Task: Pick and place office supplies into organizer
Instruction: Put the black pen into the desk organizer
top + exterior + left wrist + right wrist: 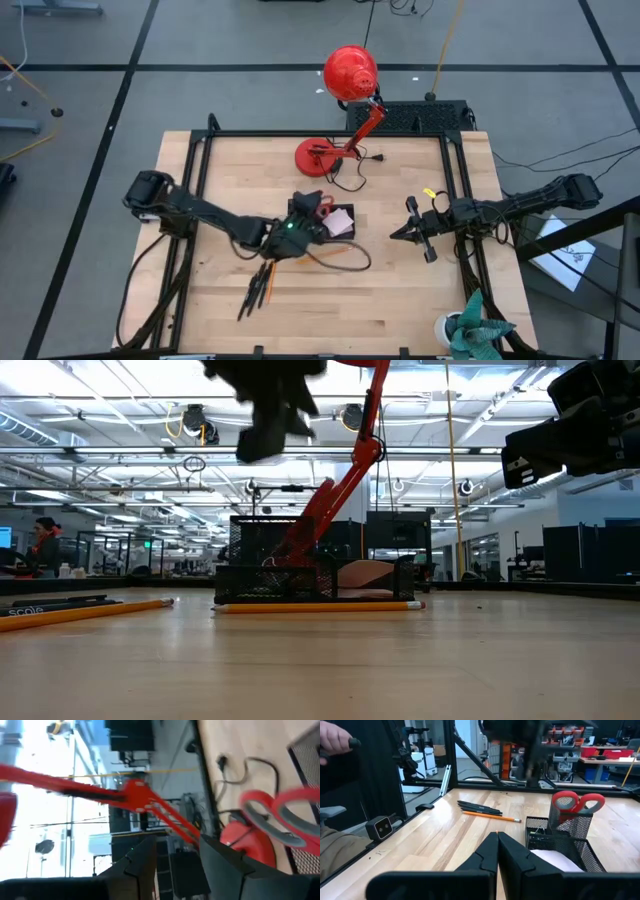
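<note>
Red-handled scissors point(576, 804) stand handles-up in the tall mesh cup of the black organizer point(559, 840), mid-tabletop point(400, 290). The left hand point(175, 855) hangs over the organizer, fingers parted, gripping nothing. The right hand point(497, 851) waits well to the organizer's right, fingers closed and empty. One orange pencil point(318, 606) lies just beside the organizer; black pens point(250, 292) lie loose nearby.

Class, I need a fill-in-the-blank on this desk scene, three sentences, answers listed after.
1. The red-handled scissors stand handles-up in the organizer's ____ cup.
2. An orange ____ lies on the table against the organizer's front wall in the low view.
3. The right gripper's fingers are ____.

Missing words: mesh; pencil; shut
</note>
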You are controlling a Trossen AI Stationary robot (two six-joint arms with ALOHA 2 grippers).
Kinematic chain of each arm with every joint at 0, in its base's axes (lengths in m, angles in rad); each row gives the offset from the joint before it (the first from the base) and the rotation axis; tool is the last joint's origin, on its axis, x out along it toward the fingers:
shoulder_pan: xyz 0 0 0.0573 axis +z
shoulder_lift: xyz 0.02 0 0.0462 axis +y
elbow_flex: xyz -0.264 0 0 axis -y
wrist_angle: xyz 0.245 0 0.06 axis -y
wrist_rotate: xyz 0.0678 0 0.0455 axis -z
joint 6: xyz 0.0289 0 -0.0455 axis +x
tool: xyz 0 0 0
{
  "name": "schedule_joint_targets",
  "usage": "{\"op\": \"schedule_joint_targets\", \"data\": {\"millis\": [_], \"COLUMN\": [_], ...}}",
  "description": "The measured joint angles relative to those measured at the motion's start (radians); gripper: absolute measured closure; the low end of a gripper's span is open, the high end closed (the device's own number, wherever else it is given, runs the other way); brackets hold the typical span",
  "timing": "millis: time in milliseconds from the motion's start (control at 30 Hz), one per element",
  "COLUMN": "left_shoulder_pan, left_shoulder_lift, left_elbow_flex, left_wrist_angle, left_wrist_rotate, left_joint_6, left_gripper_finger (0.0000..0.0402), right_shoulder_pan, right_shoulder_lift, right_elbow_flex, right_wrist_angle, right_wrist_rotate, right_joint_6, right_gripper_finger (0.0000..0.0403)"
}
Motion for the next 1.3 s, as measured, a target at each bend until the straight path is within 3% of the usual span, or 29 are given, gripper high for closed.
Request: {"op": "schedule_joint_targets", "data": {"millis": [133, 333, 433, 633, 833, 867, 933, 1033, 1233, 1300], "left_shoulder_pan": [-0.083, -0.259, -0.368, -0.526, -0.644, -0.657, -0.667, -0.633, -0.357, -0.261], "left_shoulder_lift": [-0.063, -0.152, -0.156, -0.151, -0.148, -0.148, -0.15, -0.181, -0.211, -0.215], "left_elbow_flex": [0.0, 0.001, 0.001, 0.002, 0.002, 0.002, 0.002, 0.002, 0.002, 0.008], "left_wrist_angle": [0.008, 0.028, 0.064, 0.321, 0.319, 0.301, 0.247, 0.167, 0.091, 0.03], "left_wrist_rotate": [-0.085, -0.269, -0.393, -0.402, -0.385, -0.35, -0.185, 0.226, 0.838, 0.892], "left_joint_6": [-0.069, -0.432, -0.531, -0.65, -0.684, -0.674, -0.64, -0.619, -0.748, -0.819], "left_gripper_finger": [0.0249, 0.025, 0.025, 0.025, 0.025, 0.025, 0.025, 0.025, 0.025, 0.025], "right_shoulder_pan": [0.0, 0.0, 0.0, 0.0, 0.0, 0.0, 0.0, 0.0, 0.0, 0.0], "right_shoulder_lift": [0.0, 0.0, 0.0, 0.0, 0.0, 0.0, 0.0, 0.0, 0.0, 0.0], "right_elbow_flex": [0.0, 0.0, 0.0, 0.0, 0.0, 0.0, 0.0, 0.0, 0.0, 0.0], "right_wrist_angle": [0.0, -0.001, -0.001, -0.009, -0.008, -0.008, -0.008, 0.006, 0.024, 0.023], "right_wrist_rotate": [-0.002, -0.004, -0.004, -0.004, -0.004, -0.004, -0.004, -0.003, -0.002, -0.002], "right_joint_6": [0.0, 0.011, 0.01, 0.019, 0.043, 0.045, 0.045, 0.045, 0.045, 0.045], "right_gripper_finger": [0.0399, 0.0399, 0.0399, 0.0399, 0.0399, 0.0399, 0.0399, 0.0399, 0.0399, 0.0399]}}
